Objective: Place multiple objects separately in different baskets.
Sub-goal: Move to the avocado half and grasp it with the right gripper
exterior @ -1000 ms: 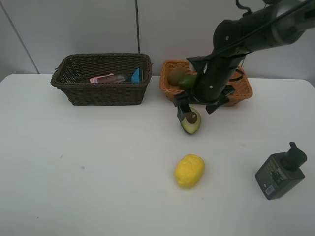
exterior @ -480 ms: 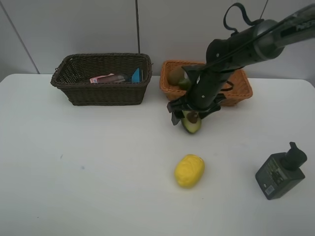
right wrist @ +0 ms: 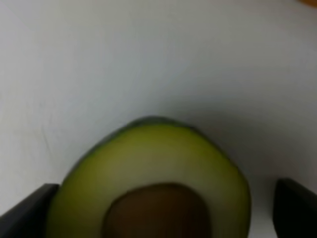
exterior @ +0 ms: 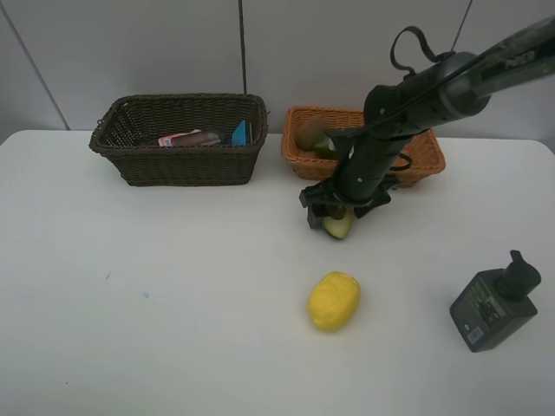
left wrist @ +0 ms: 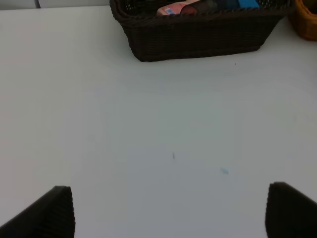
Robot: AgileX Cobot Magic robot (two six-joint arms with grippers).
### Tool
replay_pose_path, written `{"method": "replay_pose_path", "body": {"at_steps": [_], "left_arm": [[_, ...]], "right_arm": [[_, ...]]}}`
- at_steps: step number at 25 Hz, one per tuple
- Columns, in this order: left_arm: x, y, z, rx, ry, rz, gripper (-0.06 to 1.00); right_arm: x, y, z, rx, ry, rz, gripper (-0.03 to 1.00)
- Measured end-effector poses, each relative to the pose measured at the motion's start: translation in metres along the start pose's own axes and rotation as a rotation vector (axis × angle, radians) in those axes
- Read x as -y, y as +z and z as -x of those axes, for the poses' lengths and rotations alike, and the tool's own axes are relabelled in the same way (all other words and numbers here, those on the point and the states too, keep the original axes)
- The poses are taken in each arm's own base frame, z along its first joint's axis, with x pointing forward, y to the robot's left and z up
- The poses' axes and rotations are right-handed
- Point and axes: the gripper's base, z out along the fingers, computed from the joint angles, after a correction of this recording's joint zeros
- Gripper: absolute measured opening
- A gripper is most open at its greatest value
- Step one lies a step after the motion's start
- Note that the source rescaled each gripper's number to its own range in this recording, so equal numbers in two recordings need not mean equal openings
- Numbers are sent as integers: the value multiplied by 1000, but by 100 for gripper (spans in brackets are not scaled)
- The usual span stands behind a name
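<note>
Since the halved avocado [right wrist: 158,168] lies pit up on the table [exterior: 173,286] between the jaws of the right gripper [exterior: 333,208], they are set wide to either side, nothing clamped, likely ahead of a grasp. The left gripper [left wrist: 171,213] is held with jaws apart, only table between them.

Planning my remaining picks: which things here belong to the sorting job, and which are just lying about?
Job: halved avocado, yellow lemon, dark pump bottle, dark brown basket, orange basket, kiwi inside it.
Just there: white table, grey wall.
</note>
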Motion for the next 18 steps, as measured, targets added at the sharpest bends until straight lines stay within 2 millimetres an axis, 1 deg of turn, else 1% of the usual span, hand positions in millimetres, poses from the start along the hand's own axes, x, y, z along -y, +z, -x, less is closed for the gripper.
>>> {"method": "replay_pose_path", "body": {"at_steps": [12, 13, 14, 15, 16, 17, 18], "left_arm": [[0, 0, 0, 0, 0, 0, 100], [0, 0, 0, 0, 0, 0, 100], [0, 0, 0, 0, 0, 0, 100], [0, 0, 0, 0, 0, 0, 100], [0, 0, 0, 0, 0, 0, 100], [0, 0, 0, 0, 0, 0, 100], [0, 0, 0, 0, 0, 0, 100]], "right_arm": [[-1, 0, -2, -21, -42, 16, 100], [-1, 0, -2, -25, -49, 16, 97], [-1, 0, -3, -28, -53, 15, 91], [-1, 0, -3, -33, -56, 14, 81], [-1, 0, -3, -38, -59, 11, 69], [-1, 0, -4, -40, -62, 9, 51], [-1, 0, -4, -42, -66, 9, 45]]}}
